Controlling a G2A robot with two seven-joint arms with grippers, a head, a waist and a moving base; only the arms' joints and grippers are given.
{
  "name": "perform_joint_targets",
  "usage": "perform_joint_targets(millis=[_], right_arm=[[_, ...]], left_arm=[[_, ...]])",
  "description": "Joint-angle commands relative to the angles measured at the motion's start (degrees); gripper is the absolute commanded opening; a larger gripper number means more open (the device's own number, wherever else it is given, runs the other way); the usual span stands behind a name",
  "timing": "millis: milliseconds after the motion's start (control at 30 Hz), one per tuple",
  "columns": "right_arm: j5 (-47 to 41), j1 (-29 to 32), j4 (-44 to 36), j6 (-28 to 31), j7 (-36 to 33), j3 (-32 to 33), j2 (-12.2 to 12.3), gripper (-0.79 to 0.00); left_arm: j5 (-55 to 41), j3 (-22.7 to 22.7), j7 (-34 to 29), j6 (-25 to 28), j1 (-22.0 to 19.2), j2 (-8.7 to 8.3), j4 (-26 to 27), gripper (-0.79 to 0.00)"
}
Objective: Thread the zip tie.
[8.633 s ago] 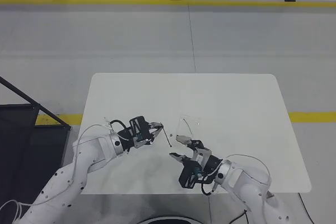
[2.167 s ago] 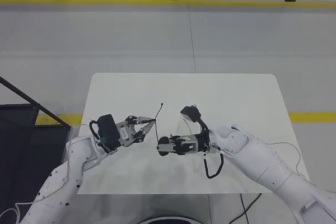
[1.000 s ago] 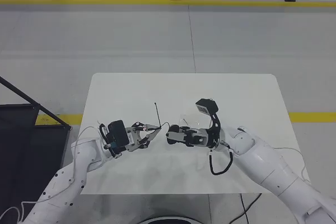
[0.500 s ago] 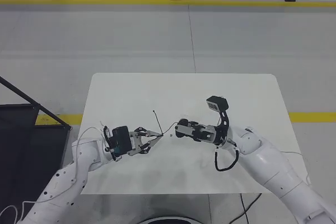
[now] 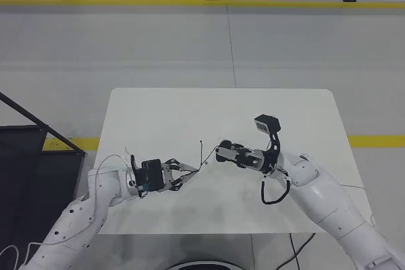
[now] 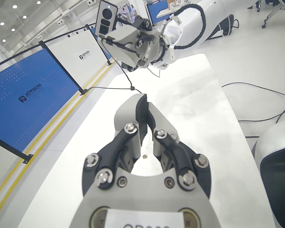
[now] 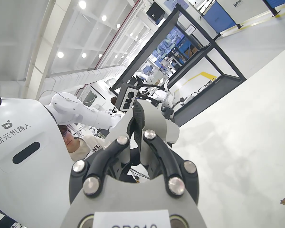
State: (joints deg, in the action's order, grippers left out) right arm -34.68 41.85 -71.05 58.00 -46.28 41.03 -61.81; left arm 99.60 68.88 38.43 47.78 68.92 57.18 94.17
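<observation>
The thin black zip tie (image 5: pixel 201 154) hangs above the white table (image 5: pixel 290 115), stretched between my two grippers. My left gripper (image 5: pixel 192 168) is shut on one end of it, which shows at the pads (image 6: pixel 144 97) in the left wrist view. From there the zip tie (image 6: pixel 132 87) runs to a small knot-like head. One strand goes on up into my right gripper (image 6: pixel 127 67), and a free strand sticks out sideways. My right gripper (image 5: pixel 221 149) is shut on that strand. Its closed fingertips (image 7: pixel 136 106) hide the tie.
A black rack (image 5: pixel 13 155) stands off the table's left edge. The right arm's black cable (image 5: pixel 273 192) loops down near the table's front. A small brown speck (image 6: pixel 144 156) lies on the table under the left gripper.
The right gripper has drawn back to the right and away from me. The left gripper has shifted right and nearer the front. The tie's free end has swung right and shows shorter.
</observation>
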Motion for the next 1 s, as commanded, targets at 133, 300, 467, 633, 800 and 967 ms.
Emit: perform_joint_targets(millis=[133, 300, 467, 633, 800, 967], right_arm=[[-0.2, 1.0, 0.0, 0.0, 0.0, 1.9, -0.2, -0.785], [0.0, 1.9, -0.1, 0.0, 0.0, 3.5, -0.5, -0.785], [0.3, 2.5, 0.0, 0.0, 0.0, 4.6, -0.8, -0.785], [0.5, 2.9, 0.2, 0.0, 0.0, 5.5, -1.1, -0.785], [0.2, 3.5, 0.2, 0.0, 0.0, 6.8, -1.5, -0.785], [0.6, 4.2, -0.1, 0.0, 0.0, 7.9, -1.7, -0.785]], left_arm=[[2.5, -0.6, 0.5, 0.6, 0.0, -0.38, 0.2, -0.785], [4.5, -1.0, 1.1, 1.3, 0.1, -0.76, 0.6, -0.785], [6.5, -1.4, 2.1, 1.6, 0.2, -1.18, 1.1, -0.785], [8.1, -1.7, 3.1, 2.0, 0.3, -1.59, 1.5, -0.785], [9.5, -2.0, 4.2, 2.3, 0.4, -2.02, 1.9, -0.785], [10.2, -2.2, 4.8, 2.4, 0.5, -2.4, 2.1, -0.785]])
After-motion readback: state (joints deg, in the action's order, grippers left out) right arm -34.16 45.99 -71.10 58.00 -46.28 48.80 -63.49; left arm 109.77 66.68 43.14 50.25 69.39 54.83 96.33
